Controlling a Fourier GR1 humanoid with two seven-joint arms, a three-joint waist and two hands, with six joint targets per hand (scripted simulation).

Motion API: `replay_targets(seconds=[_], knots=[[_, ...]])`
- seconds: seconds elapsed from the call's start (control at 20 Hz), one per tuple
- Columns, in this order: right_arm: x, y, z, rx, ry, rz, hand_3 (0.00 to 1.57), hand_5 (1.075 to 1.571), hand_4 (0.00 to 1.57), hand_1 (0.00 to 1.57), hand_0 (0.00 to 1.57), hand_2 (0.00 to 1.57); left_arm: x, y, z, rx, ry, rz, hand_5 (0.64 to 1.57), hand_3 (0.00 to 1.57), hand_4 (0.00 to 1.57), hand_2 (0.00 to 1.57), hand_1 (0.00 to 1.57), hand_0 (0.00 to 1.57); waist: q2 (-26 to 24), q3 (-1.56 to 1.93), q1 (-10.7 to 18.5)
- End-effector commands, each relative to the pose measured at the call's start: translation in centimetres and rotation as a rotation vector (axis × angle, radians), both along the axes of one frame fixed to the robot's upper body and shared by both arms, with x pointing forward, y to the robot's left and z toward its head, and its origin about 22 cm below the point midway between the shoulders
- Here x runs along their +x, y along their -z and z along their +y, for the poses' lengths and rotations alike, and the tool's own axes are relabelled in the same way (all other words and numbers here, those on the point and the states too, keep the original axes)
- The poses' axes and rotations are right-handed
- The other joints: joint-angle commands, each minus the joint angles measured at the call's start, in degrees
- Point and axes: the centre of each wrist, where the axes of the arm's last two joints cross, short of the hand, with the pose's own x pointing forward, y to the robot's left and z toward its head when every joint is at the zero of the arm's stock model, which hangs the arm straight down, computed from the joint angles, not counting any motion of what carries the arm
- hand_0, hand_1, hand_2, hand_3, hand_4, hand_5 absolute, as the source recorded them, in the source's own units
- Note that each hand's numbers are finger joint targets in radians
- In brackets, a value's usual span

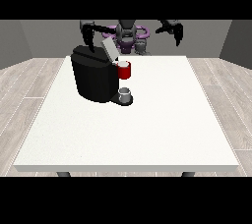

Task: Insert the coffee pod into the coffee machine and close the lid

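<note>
A black coffee machine stands on the white table at the left. Its grey lid is tilted up and open. At the machine's front sits a red head with a pale round spot on top, perhaps the pod. A grey cup rests on the machine's base below it. The hand at the view's left hangs just above the machine's back, fingers pointing down, holding nothing. The hand at the view's right is raised off to the right, away from the machine, fingers hanging relaxed and holding nothing.
The robot's torso stands behind the table's far edge. Wooden floor surrounds the table. The table's right half and front carry nothing.
</note>
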Motion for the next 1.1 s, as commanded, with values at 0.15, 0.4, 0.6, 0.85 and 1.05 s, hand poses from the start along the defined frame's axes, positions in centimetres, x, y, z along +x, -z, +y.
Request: replay_targets(seconds=[0.15,0.4,0.6,0.85,1.05], knots=[[1.1,-1.0,2.6,-0.02,-0.124,-0.072,0.0,1.571,0.0,0.0,0.0,0.0,-1.0,-1.0,3.0,0.011,-0.077,-0.09,1.571,0.0,0.38,0.0,0.0,0.0,4.9,-0.02,-3.7],[2.7,-3.2,2.4,-0.038,-0.105,-0.032,0.0,1.571,0.0,0.0,0.0,0.0,-1.9,-2.6,2.3,0.017,-0.035,-0.054,1.571,0.0,0.37,0.0,0.0,0.0,3.8,-0.01,-0.9],[2.4,-1.8,3.3,-0.032,-0.125,-0.075,0.0,1.571,0.17,0.0,0.0,0.0,-2.6,-2.9,2.8,0.038,-0.065,-0.09,1.571,0.0,0.33,0.0,0.0,0.0,5.9,-0.01,-1.6],[3.3,-3.9,2.9,-0.112,-0.156,-0.108,0.0,1.571,0.2,0.0,0.0,0.0,-2.9,-2.7,3.1,0.048,-0.101,-0.072,1.571,0.0,0.36,0.0,0.0,0.0,6.5,-0.01,-1.7],[4.7,-8.6,6.7,-0.158,-0.186,-0.198,0.0,1.571,0.12,0.0,0.0,0.0,-1.5,-3.3,2.2,0.058,-0.085,-0.084,1.571,0.0,0.36,0.0,0.0,0.0,8.9,-0.03,-0.7]])
